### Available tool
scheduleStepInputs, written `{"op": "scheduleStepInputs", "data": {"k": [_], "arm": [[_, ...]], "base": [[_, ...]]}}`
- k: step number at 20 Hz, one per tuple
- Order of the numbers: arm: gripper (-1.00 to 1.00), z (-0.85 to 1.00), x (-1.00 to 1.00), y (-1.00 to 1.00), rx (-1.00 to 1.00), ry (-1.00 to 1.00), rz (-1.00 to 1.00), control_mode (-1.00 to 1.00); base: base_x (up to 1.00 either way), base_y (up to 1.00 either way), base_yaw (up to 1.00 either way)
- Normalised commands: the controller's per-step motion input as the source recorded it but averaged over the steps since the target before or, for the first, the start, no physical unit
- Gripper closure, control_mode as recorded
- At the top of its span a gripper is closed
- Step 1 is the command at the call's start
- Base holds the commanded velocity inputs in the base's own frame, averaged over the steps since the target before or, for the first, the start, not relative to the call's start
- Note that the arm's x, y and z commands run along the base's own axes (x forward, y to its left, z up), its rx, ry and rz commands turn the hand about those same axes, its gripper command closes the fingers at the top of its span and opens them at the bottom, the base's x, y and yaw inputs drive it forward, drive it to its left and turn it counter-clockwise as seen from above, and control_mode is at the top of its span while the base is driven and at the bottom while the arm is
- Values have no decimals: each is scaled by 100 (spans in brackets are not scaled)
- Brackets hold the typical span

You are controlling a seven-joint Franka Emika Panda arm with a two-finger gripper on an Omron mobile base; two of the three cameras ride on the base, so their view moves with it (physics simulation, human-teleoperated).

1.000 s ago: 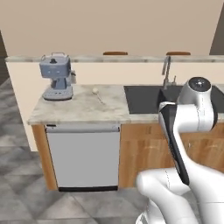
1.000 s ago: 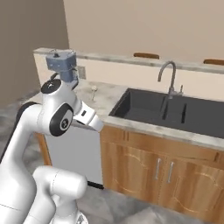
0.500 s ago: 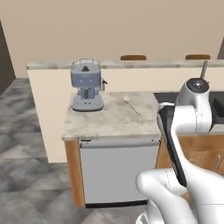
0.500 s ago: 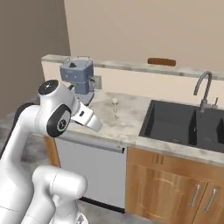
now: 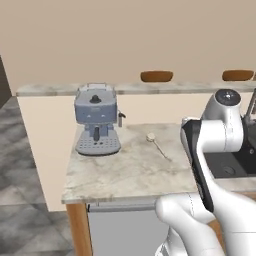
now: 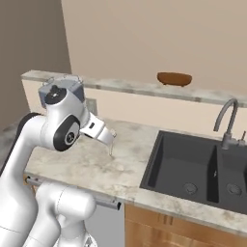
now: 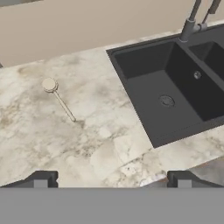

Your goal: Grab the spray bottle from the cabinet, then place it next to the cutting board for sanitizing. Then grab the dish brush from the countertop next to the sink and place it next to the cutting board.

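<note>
Beige countertop (image 7: 100,144) holds the dish brush (image 7: 59,99) beside the sink (image 7: 168,94); your gripper (image 7: 112,178) is spread wide and empty—descend onto its handle.

Legible text, labels, brands, numbers, signs: none. No readable marking on any item in any view.

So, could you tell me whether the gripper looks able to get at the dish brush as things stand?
Probably yes: the dish brush lies alone on bare countertop beside the sink, with the open gripper facing it.
</note>
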Motion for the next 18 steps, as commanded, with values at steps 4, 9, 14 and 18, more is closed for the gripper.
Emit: {"op": "scheduleStepInputs", "data": {"k": [4,9,14,18], "arm": [[-100,0,0,0,0,0,0,100],[-100,0,0,0,0,0,0,100],[-100,0,0,0,0,0,0,100],[-100,-5,69,1,0,3,7,-100]], "base": [[57,29,0],[55,31,0],[65,30,2],[0,0,0]]}}
